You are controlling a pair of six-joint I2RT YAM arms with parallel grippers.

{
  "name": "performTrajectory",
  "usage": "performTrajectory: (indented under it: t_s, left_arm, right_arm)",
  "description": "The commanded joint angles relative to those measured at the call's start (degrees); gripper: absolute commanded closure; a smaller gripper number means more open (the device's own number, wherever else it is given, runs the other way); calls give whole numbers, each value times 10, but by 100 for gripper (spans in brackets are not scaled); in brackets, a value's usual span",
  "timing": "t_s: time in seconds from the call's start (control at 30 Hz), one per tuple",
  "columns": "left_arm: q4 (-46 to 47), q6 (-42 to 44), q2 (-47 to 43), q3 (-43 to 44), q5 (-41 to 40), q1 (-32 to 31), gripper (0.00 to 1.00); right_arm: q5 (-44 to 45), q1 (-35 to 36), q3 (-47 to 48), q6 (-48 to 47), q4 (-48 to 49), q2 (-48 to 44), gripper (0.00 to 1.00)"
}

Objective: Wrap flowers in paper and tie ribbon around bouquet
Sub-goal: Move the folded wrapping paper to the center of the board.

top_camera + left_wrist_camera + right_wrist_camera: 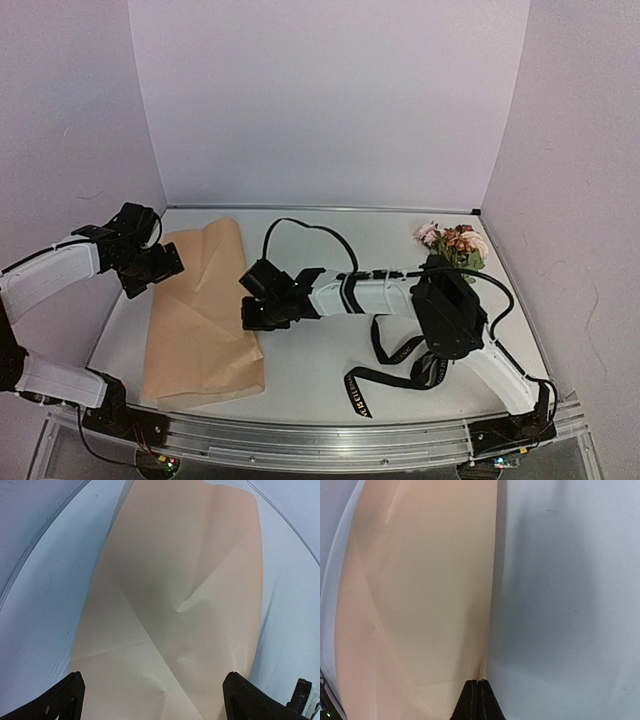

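The tan paper lies creased on the left half of the table. My right gripper reaches across to its right edge. In the right wrist view the jaws are pressed together with the paper's edge pinched at their tips. My left gripper hovers over the sheet's far left part. It stands wide open above the paper with nothing between its fingers. The flowers lie at the back right. The black ribbon curls on the table under the right arm.
Grey walls close in the table on three sides. A black cable loops over the table behind the right wrist. A metal rail runs along the near edge.
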Motion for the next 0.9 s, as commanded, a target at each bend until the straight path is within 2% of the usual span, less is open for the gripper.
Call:
performTrajectory:
  t_s: [0.0,0.3,0.5,0.87]
  left_arm:
    - [25,10,3,15,25,3,0]
    - [31,-35,-16,-57,95,6,0]
    - [69,-74,-31,-134,174,9,0]
    - [112,-114,-27,-203,236,9,3]
  right_arm:
    - [46,-22,-87,-11,22,-107,100]
    - [50,-50,-221,28,51,-182,100]
    - [36,-65,-247,53,60,-184,100]
    - [22,-76,-263,67,67,-179,100]
